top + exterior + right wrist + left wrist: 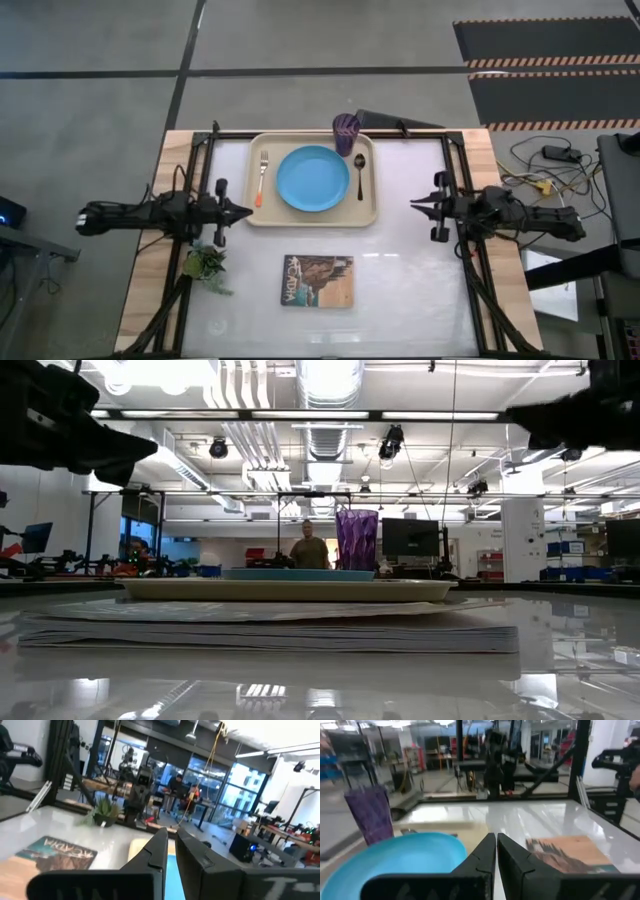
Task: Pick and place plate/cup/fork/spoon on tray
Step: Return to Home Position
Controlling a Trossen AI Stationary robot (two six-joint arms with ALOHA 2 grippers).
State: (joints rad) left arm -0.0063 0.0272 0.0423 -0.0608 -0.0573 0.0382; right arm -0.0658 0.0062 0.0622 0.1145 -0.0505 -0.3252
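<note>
The beige tray (312, 217) lies at the table's far middle. On it rest the light-blue plate (313, 178), the fork with the orange-red handle (262, 178) to the plate's left, the dark spoon (360, 174) to its right, and the purple cup (346, 133), upright at the tray's far right corner. My left gripper (247, 211) is shut and empty, level, just left of the tray's near left corner. My right gripper (414, 203) is almost shut and empty, level, to the right of the tray. The plate (395, 860) and cup (370, 815) show in the left wrist view.
A picture-covered book (319, 280) lies in front of the tray. A small green plant (207, 265) sits at the near left. Black frame rails run along the table's sides. A person stands in the room beyond the table (306, 547).
</note>
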